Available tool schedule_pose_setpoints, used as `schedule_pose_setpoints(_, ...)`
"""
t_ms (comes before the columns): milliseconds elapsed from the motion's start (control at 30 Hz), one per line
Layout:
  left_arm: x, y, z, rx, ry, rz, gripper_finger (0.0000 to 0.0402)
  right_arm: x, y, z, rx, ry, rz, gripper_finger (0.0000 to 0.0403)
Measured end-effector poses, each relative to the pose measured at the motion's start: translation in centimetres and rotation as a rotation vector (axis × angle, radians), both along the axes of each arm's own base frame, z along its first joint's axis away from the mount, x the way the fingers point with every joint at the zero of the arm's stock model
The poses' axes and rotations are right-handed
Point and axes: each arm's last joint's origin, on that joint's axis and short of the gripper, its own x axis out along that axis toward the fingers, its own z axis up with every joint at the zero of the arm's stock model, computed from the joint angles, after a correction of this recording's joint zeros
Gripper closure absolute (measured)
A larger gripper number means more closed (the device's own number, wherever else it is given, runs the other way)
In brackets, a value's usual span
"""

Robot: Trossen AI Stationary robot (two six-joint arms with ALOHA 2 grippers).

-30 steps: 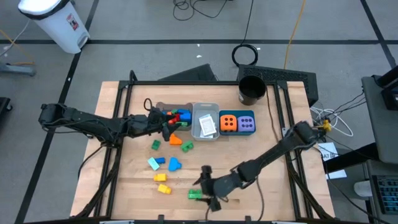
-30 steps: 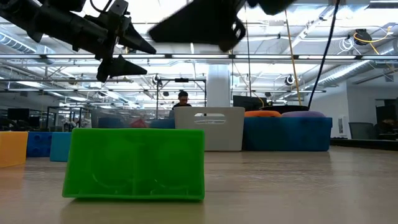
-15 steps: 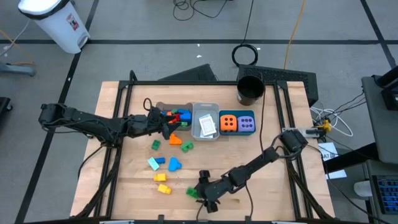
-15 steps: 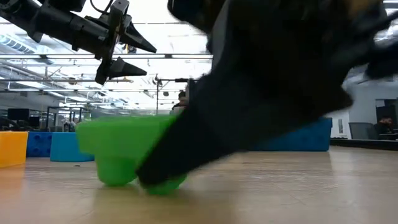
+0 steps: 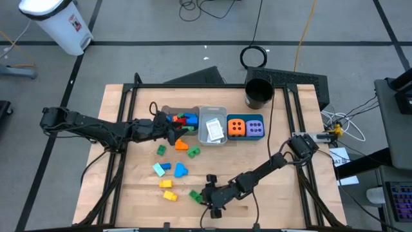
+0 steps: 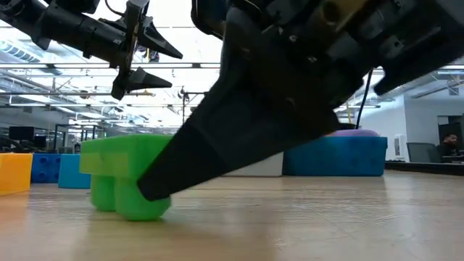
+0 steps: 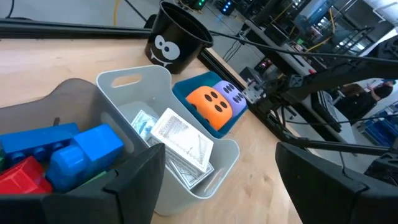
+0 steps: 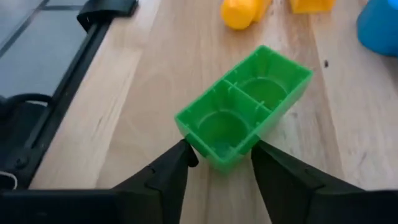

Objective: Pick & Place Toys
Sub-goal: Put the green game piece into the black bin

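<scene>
A green two-stud brick (image 8: 242,109) lies close to the table's near edge (image 5: 195,194), tipped so that its hollow underside faces my right gripper (image 8: 221,152). That gripper is shut on the brick's corner. Other loose toys lie left of it: yellow bricks (image 5: 168,190), a blue brick (image 5: 180,170), a teal one (image 5: 159,169), an orange one (image 5: 182,145) and two green ones (image 5: 194,152). My left gripper (image 5: 172,129) hangs open above the grey bin of bricks (image 7: 74,99), touching nothing. My right gripper pinches the green brick's near corner (image 8: 214,146) between its two fingertips, one on the short end and one on a long side. The fingers (image 6: 156,188) slant down from the table's right and meet the brick across its near corner. The brick rests on the table (image 6: 123,206), tipped.
Along the far side stand a grey bin with red and blue bricks (image 5: 183,119), a pale bin with white cards (image 5: 212,125) and a teal bin (image 5: 245,117) holding an orange (image 5: 237,127) and a purple dotted cube (image 5: 255,127). A black cup (image 5: 260,93) stands at the far right.
My right gripper has come down toward the table's near edge onto the green brick, and its fingers have closed on the brick's corner. The brick has turned about and tipped, and has slid a little toward the table's left.
</scene>
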Motion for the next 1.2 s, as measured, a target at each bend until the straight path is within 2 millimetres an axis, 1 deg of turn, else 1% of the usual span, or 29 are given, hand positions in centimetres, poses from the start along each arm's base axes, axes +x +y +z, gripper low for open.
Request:
schedule_pose_setpoints(167, 0.0, 0.0, 0.0, 0.0, 0.0, -0.002, 0.0089, 0.1, -0.2, 0.1, -0.04, -0.026, -0.058, 0.0258)
schedule_pose_setpoints(267, 0.0, 0.0, 0.0, -0.002, 0.001, -0.01, 0.0089, 0.1, -0.2, 0.1, -0.045, -0.028, -0.064, 0.0271)
schedule_pose_setpoints(433, 0.0, -0.2, 0.0, -0.014, 0.001, -0.06, 0.0089, -0.1, -0.7, 0.1, -0.131, -0.028, -0.156, 0.0286)
schedule_pose_setpoints(500, 0.1, -0.2, 0.0, -0.018, 0.001, -0.076, 0.0089, -0.3, -0.8, 0.3, -0.141, -0.011, -0.153, 0.029)
schedule_pose_setpoints(567, 0.1, -0.2, 0.0, -0.012, 0.003, -0.077, 0.0089, -0.6, -0.8, 0.9, -0.124, 0.021, -0.11, 0.0292)
schedule_pose_setpoints(633, 0.1, -0.2, 0.0, -0.008, 0.004, -0.077, 0.0089, -1.0, -0.8, 1.9, -0.093, 0.053, -0.054, 0.0293)
schedule_pose_setpoints(700, 0.1, -0.2, 0.1, -0.008, -0.011, -0.077, 0.0089, -1.5, -1.0, 3.3, -0.077, 0.081, -0.015, 0.0293)
schedule_pose_setpoints(800, 0.2, -0.2, 0.5, -0.013, -0.058, -0.077, 0.0089, -2.5, -1.6, 6.1, -0.06, 0.116, 0.016, 0.0292)
schedule_pose_setpoints(900, 0.2, -0.5, 0.4, -0.053, -0.059, -0.112, 0.0089, -3.9, -2.4, 8.9, -0.062, 0.143, 0.016, 0.0295)
schedule_pose_setpoints(967, 0.6, -0.8, -0.1, -0.095, -0.042, -0.132, 0.0089, -5.0, -2.5, 10.4, -0.07, 0.124, 0.012, 0.0298)
schedule_pose_setpoints(1100, 1.1, -1.4, -1.8, -0.108, 0.056, -0.145, 0.0089, -7.5, -2.9, 13.1, -0.109, 0.036, -0.002, 0.0306)
schedule_pose_setpoints(1200, 1.8, -2.2, -2.9, -0.165, 0.088, -0.225, 0.0089, -9.7, -3.4, 14.1, -0.144, -0.042, -0.061, 0.0311)
